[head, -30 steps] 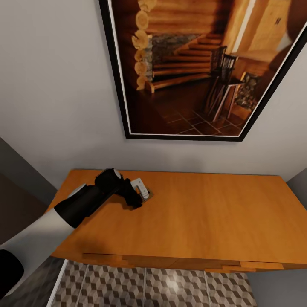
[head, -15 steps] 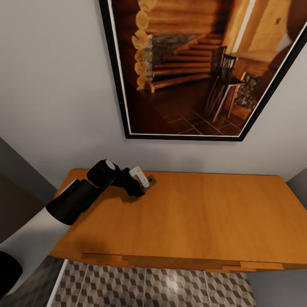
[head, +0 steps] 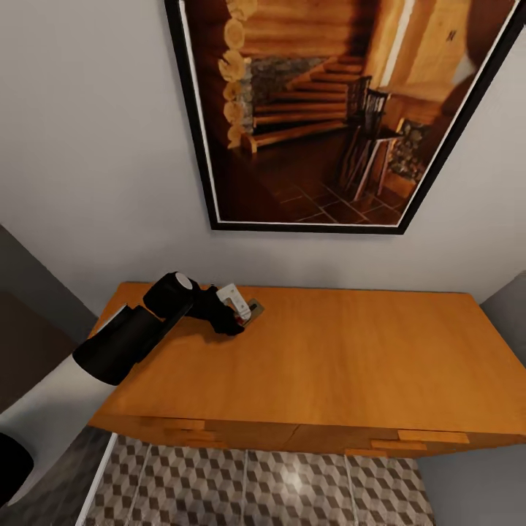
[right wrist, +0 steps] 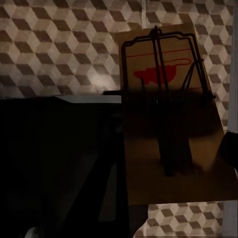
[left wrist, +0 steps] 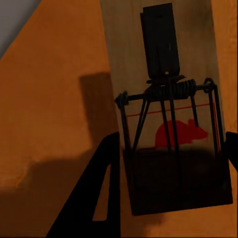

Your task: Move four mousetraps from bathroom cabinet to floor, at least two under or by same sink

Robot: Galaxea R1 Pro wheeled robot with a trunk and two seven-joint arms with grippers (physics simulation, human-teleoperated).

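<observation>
My left gripper (head: 235, 317) is shut on a mousetrap (head: 248, 307), a small wooden board with a red mouse mark and dark wire, held just above the back left of the orange-brown cabinet (head: 351, 358). The left wrist view shows that mousetrap (left wrist: 168, 89) between the dark fingers (left wrist: 101, 193), its shadow falling on the cabinet top (left wrist: 54, 124). In the right wrist view my right gripper (right wrist: 171, 158) is shut on a second mousetrap (right wrist: 168, 124), held over the cube-patterned bathroom floor (right wrist: 59, 44).
A large framed picture (head: 329, 109) hangs on the white wall behind the cabinet. Patterned floor tiles (head: 277, 489) lie below the drawer fronts (head: 219, 432). Grey walls close in at both sides. A dark mass (right wrist: 49, 153) lies beside the right gripper.
My left arm has drawn back toward the wall and lifted the mousetrap off the cabinet top. The head camera has shifted a little, so the whole scene sits differently.
</observation>
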